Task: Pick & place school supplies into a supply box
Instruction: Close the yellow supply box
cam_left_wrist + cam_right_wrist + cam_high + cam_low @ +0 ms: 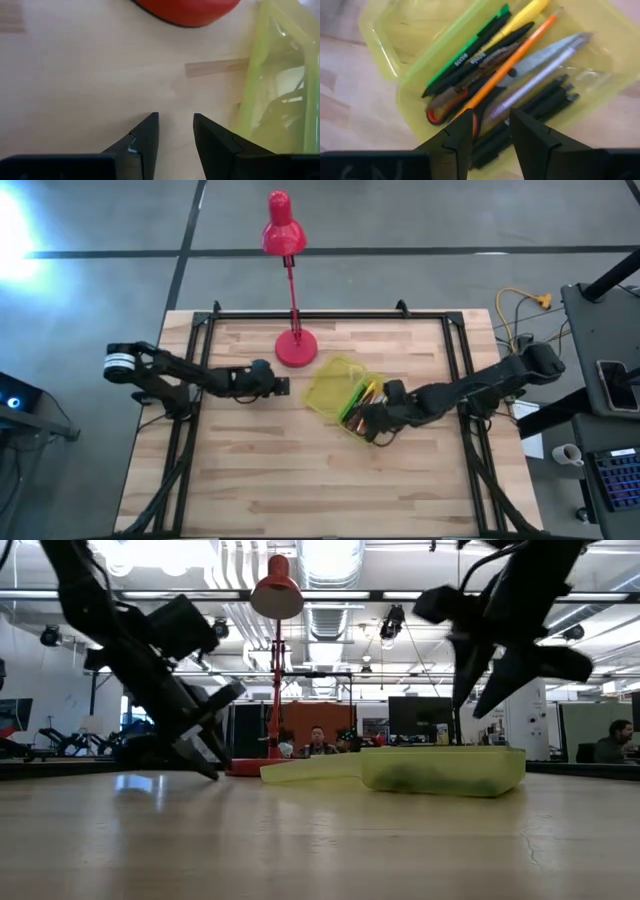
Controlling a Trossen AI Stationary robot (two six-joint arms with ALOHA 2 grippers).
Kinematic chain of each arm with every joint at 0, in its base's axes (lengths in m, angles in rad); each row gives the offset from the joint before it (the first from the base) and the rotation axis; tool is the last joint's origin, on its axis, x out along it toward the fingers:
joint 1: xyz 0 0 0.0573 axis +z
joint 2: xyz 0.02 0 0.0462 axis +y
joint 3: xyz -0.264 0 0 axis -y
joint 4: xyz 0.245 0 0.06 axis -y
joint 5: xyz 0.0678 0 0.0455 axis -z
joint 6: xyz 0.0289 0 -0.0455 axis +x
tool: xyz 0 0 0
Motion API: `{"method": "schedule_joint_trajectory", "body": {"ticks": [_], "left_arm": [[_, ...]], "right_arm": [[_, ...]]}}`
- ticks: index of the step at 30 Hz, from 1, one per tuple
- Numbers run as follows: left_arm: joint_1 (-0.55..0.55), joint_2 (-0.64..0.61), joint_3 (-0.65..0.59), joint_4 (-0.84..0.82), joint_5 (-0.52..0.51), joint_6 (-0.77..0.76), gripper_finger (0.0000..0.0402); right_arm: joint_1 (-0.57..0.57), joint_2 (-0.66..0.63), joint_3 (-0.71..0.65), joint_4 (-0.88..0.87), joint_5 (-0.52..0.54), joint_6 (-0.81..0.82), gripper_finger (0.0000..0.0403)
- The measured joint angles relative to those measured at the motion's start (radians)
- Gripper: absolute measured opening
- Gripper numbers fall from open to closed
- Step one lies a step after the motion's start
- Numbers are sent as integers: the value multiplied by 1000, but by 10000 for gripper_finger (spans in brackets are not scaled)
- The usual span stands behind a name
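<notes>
The supply box (330, 392) is a translucent yellow-green case lying open on the table, its lid flap toward the left. In its tray lie the school supplies (495, 65): green, yellow, orange, black and pale pens, plus red-handled scissors (437, 110). My right gripper (490, 117) hangs open just above the tray's near end (372, 420) and holds nothing. My left gripper (176, 122) is open and low over bare wood, left of the box lid (284, 384), also holding nothing.
A red desk lamp (295, 345) stands on its round base just beyond the box, near the far edge; its base (185, 10) shows close ahead of my left gripper. Bare wood lies toward the near edge and both sides. People sit in the room behind the table.
</notes>
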Motion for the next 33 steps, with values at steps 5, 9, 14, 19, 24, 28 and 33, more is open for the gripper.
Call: {"method": "schedule_joint_trajectory", "body": {"ticks": [5, 9, 14, 19, 24, 28, 33], "left_arm": [[1, 139, 100, -4, 34, 37, 108], [1, 222, 191, -8, 85, 114, 108], [3, 293, 290, -41, 126, 197, 108], [5, 305, 351, -97, 146, 250, 108], [5, 266, 368, -99, 150, 261, 108], [5, 222, 366, -100, 158, 260, 108], [5, 166, 365, -90, 156, 261, 108]], "right_arm": [[-37, 59, 4, 56, -31, -15, 116], [-42, 98, 4, 55, -58, -39, 111], [-43, 150, 3, 58, -89, -44, 105], [-53, 207, 3, 79, -114, -83, 105], [-55, 242, 7, 82, -122, -118, 105], [-54, 243, 7, 80, -122, -127, 101], [-57, 236, 5, 69, -130, -159, 98]]}}
